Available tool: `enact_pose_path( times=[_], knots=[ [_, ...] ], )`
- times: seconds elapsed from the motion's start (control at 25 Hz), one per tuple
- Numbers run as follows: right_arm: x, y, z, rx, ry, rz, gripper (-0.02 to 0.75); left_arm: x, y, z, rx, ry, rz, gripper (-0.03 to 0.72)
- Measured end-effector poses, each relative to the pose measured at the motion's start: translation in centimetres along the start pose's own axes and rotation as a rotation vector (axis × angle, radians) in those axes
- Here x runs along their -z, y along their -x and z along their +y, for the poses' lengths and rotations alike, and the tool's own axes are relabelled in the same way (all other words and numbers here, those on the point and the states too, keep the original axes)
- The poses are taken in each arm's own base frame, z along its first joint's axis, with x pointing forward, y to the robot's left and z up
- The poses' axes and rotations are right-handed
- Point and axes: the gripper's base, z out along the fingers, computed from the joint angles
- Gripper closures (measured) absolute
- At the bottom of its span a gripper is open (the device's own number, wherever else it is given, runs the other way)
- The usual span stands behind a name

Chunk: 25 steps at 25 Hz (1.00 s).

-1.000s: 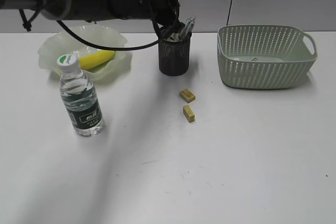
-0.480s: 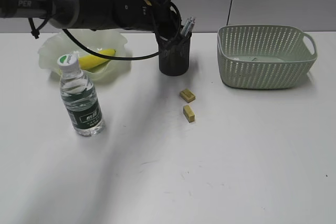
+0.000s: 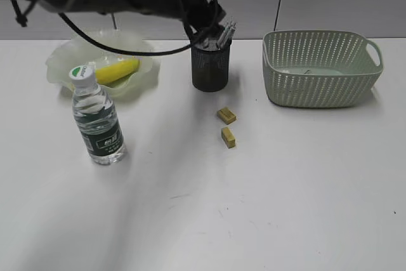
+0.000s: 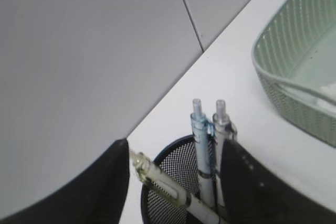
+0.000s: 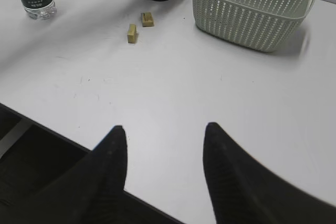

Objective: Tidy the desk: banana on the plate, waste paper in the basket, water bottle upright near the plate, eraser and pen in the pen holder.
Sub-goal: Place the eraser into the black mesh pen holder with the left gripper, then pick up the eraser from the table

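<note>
Pen holder [image 3: 210, 66] is the item that has just changed: a second ago the left gripper [image 4: 176, 182] sat over it with its jaws nearly together; now the jaws stand apart, one on either side of the cup's mouth, gripping nothing. A clear-barrelled pen [image 4: 168, 184] lies slanted across the rim between them, beside two upright pens [image 4: 210, 150]. Judgement: the pen has been released into the cup, so the pen step is done.

Left to right on the desk [image 3: 285, 188]:
- Plate [image 3: 63, 58]: back left, with the banana [image 3: 117, 71] lying in it.
- Water bottle [image 3: 97, 118]: upright, just in front of the plate. The cap carries a green mark and the dark label has white print, the mark too small to read.
- Pen holder: centre back.
- Two small tan erasers [image 3: 226, 125]: on the bare desk in front of the cup, not yet stowed.
- Basket [image 3: 320, 68]: back right. White paper shows inside it in the left wrist view.

Right gripper [image 5: 164, 153]: jaws apart and empty above the near desk edge.

The bottle's brand lettering, 怡宝, is legible now.
</note>
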Motion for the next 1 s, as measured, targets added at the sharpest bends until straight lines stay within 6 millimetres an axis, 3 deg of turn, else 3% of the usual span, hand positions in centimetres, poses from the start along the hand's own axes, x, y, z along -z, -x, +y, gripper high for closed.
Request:
enact_pose_path(
  times=[0.28,0.52,0.72,1.0],
  knots=[
    [0.0,0.0,0.0,-0.001,0.000,-0.001,0.353,8.1,5.9,1.4,-0.009,-0.122,0.024,0.267],
    [0.0,0.0,0.0,-0.001,0.000,-0.001,0.353,16.8,9.0,2.4,0.091,-0.236,0.114,0.267],
    [0.0,0.0,0.0,-0.001,0.000,-0.001,0.353,24.2,9.4,4.2,0.180,-0.247,0.228,0.267],
    [0.0,0.0,0.0,-0.001,0.000,0.000,0.353,32.0,7.1,5.6,0.255,-0.133,0.369,0.267]
  ],
)
